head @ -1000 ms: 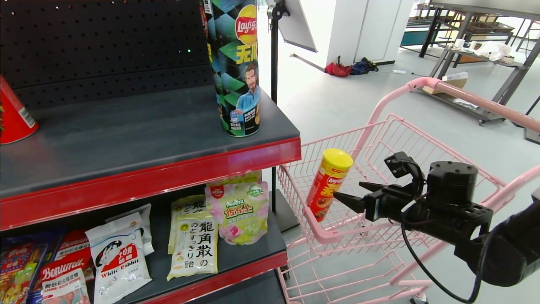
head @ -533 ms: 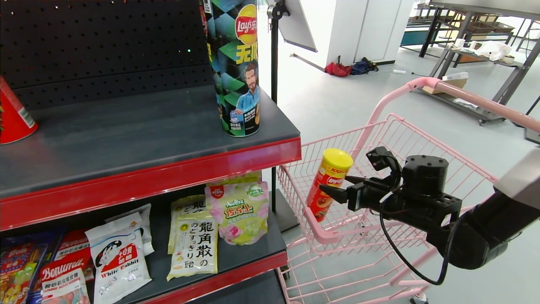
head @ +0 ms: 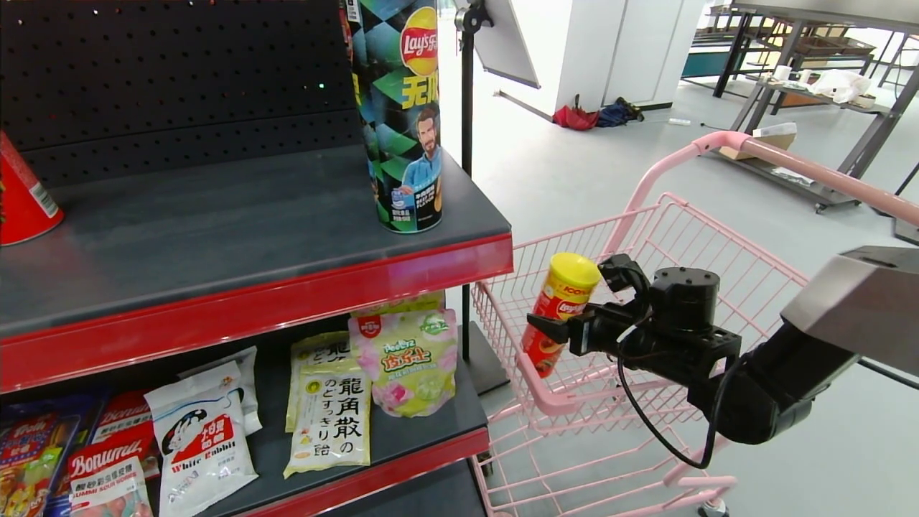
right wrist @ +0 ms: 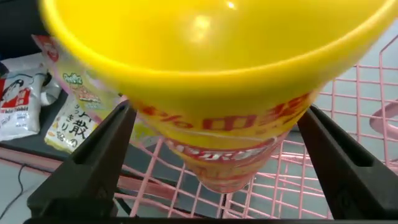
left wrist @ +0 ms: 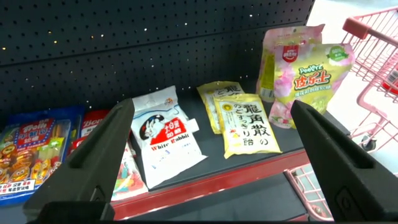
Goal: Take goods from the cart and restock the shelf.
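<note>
A red chips can with a yellow lid (head: 562, 298) leans upright against the near corner of the pink wire cart (head: 650, 215). My right gripper (head: 556, 316) is open, with one finger on each side of the can's upper part. In the right wrist view the can (right wrist: 217, 74) looms between the spread fingers (right wrist: 93, 168), with a gap on both sides. My left gripper (left wrist: 211, 162) hangs open in front of the lower shelf (left wrist: 249, 165), nothing between its fingers. The dark upper shelf (head: 215, 215) has a red front edge.
A tall green and black chips can (head: 402, 122) stands at the upper shelf's right front corner, and a red can (head: 21, 194) sits at its far left. Several snack bags (head: 330, 409) lie on the lower shelf. A black pole (head: 467, 179) rises between shelf and cart.
My right arm has pushed left toward the shelf, bringing the open gripper from beside the yellow-lidded can to astride it. The can and the shelf goods have not moved.
</note>
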{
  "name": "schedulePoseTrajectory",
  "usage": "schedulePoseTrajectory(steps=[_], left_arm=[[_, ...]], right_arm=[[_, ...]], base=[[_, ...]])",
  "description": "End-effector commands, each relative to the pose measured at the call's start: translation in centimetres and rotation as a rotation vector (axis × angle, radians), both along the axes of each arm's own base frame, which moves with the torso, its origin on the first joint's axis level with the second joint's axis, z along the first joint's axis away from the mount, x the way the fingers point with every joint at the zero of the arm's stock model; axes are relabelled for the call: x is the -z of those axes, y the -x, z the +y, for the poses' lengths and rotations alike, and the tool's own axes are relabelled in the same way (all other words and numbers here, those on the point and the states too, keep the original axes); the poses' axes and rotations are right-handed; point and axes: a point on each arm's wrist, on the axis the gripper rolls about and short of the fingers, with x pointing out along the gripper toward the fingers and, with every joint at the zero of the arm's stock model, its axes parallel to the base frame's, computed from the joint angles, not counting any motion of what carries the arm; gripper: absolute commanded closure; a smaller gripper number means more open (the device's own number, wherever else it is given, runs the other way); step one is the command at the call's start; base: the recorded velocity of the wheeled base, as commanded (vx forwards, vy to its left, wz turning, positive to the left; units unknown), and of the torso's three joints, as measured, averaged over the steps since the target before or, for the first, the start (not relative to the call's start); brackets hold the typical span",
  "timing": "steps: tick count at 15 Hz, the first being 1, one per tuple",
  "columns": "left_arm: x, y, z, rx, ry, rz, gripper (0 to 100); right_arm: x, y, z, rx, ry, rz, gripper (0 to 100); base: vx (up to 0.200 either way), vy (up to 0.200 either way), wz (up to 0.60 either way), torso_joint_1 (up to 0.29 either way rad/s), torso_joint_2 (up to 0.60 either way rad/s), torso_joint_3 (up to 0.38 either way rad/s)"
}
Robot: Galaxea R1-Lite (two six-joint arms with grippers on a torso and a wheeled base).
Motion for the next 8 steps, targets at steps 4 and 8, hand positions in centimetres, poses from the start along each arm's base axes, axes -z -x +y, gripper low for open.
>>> schedulePoseTrajectory(steps=[4, 8], left_arm=[[0.0, 0.0, 0.0, -0.002, 0.0, 0.001, 0], [0.0, 0.0, 0.0, -0.002, 0.002, 0.0, 0]], right_arm=[[0.6, -2.0, 0.7, 0.03, -0.004, -0.024, 0], [1.6, -2.4, 0.9, 0.049, 0.004, -0.016, 100]], base=[[0.0, 0.0, 0.0, 0.0, 0.0, 0.0], [0.0, 0.0, 0.0, 0.0, 0.0, 0.0]])
